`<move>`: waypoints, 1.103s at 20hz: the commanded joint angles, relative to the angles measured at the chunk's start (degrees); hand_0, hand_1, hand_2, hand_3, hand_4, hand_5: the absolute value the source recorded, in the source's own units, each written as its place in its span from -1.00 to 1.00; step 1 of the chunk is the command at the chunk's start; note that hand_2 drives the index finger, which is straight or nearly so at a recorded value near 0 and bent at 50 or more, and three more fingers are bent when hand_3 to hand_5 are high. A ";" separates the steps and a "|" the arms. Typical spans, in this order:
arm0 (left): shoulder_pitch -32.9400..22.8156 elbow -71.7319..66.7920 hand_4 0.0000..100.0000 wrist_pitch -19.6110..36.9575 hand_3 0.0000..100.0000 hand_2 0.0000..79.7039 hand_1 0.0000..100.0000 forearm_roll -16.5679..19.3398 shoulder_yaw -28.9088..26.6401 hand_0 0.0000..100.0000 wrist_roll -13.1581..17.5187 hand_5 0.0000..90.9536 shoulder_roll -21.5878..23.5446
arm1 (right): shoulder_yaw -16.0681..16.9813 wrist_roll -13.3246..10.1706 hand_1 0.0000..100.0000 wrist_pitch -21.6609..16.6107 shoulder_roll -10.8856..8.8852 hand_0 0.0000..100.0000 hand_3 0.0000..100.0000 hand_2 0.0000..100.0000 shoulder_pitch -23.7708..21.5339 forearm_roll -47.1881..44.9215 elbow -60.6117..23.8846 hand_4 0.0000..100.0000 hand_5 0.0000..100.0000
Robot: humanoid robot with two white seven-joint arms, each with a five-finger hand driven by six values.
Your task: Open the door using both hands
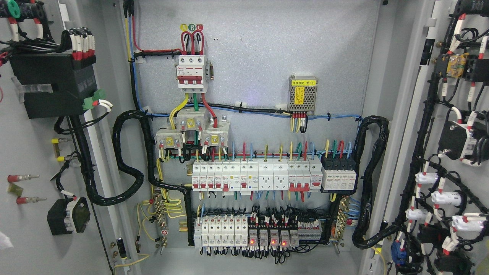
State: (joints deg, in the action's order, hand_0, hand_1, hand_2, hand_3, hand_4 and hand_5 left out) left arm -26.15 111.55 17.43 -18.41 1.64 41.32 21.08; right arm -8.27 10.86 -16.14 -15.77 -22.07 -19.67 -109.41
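An electrical cabinet stands with both doors swung wide. The left door (30, 152) shows its inner face with a black box and wiring. The right door (424, 152) also faces inward, carrying black cable bundles and white components. Between them the grey back panel (267, 53) holds a main breaker (191, 73), rows of small breakers (256, 175) and relays (263, 233). Neither of my hands nor arms shows anywhere in the head view.
Thick black cable looms (126, 160) curve from the panel to each door near the hinges. A small power supply (303, 94) sits at the upper right of the panel. Yellow wires (153, 214) hang at the lower left.
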 commanded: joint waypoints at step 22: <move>-1.70 -2.83 -0.93 -7.85 -0.94 -0.93 -1.00 -7.33 -27.56 -0.42 9.12 -1.00 -9.48 | 4.22 0.48 -1.00 -2.94 -1.10 -0.56 -1.00 -1.00 -2.98 -0.37 4.99 -1.00 -1.00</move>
State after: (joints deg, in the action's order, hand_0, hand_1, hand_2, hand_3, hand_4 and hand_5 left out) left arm -26.50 110.67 9.57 -21.92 -16.45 48.53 12.93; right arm -4.71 11.30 -18.92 -16.68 -24.39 -19.94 -105.63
